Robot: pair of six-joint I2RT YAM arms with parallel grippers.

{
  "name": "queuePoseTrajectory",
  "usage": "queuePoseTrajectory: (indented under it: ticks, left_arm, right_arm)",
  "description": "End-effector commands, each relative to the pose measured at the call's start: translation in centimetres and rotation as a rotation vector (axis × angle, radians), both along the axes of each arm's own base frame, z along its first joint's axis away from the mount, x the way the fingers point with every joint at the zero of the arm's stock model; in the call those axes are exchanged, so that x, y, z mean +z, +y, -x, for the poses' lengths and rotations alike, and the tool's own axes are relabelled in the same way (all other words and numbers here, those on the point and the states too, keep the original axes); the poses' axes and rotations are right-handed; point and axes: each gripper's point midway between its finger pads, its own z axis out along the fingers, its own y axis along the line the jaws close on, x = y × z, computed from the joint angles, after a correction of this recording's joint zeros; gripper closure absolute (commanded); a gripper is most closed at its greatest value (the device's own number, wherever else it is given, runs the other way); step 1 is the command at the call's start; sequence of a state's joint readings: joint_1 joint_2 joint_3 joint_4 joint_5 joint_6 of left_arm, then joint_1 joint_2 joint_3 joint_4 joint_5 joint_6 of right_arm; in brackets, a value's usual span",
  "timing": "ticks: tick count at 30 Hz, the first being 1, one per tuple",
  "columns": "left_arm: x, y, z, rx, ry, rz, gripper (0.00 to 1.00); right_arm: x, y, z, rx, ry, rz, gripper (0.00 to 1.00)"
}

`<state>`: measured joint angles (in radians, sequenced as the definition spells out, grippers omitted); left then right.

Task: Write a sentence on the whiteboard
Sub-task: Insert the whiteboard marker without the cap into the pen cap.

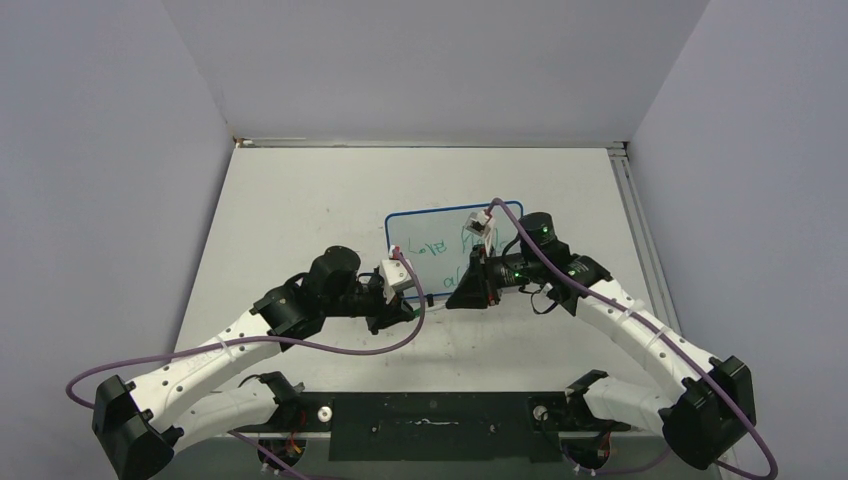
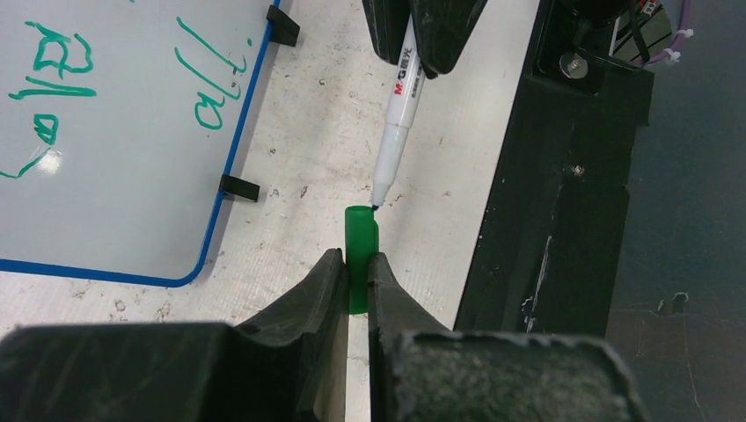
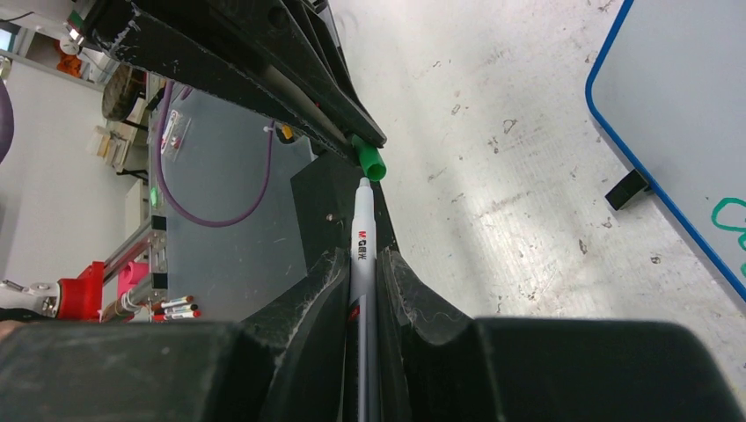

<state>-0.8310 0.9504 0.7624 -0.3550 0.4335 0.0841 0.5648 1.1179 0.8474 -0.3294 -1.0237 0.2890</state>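
The whiteboard (image 1: 440,245) lies flat mid-table, blue-rimmed, with green handwritten words (image 1: 430,246) on it; "all." (image 2: 211,88) shows in the left wrist view. My left gripper (image 2: 354,272) is shut on a green marker cap (image 2: 359,242), held over the table in front of the board. My right gripper (image 3: 361,268) is shut on a white marker (image 3: 361,237). The marker's tip (image 2: 376,202) sits at the cap's open mouth, pointing into it. Both grippers meet near the board's front edge (image 1: 432,298).
Black feet (image 2: 239,187) stick out from the board's near rim. A black base plate (image 2: 563,202) runs along the table's front edge. Spare markers (image 3: 171,306) lie off the table in the right wrist view. Grey walls close in the back and sides.
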Motion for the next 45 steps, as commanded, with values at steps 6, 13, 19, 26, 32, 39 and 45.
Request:
queuePoseTrajectory:
  ticks: [6,13,19,26,32,39,45]
  left_arm:
    - [1.0,-0.7,0.0,-0.030,-0.034,0.037,1.00]
    - [1.0,-0.7,0.1,-0.035,-0.032,0.037,1.00]
    - [1.1,-0.7,0.1,-0.035,-0.033,0.039,1.00]
    - [1.0,-0.8,0.2,-0.040,-0.032,0.039,1.00]
    - [1.1,-0.8,0.3,-0.043,-0.032,0.039,1.00]
    - [1.1,-0.8,0.3,-0.042,-0.035,0.039,1.00]
    - [1.1,-0.8,0.3,-0.040,-0.037,0.038,1.00]
  right_arm:
    - [2.9,-0.3,-0.7,0.008,-0.101,-0.075,0.95]
    - [2.6,0.3,-0.3,0.034,-0.085,-0.081,0.95]
    - [1.9,0.7,-0.2,0.042,-0.075,-0.065,0.95]
    - [1.9,0.7,-0.6,0.022,-0.089,-0.060,0.95]
    - [2.4,0.3,-0.8,0.003,-0.100,-0.067,0.95]
    - [1.6,0.1,-1.0,-0.003,-0.092,-0.049,0.95]
    - [1.5,0.1,-0.9,0.001,-0.090,-0.045,0.95]
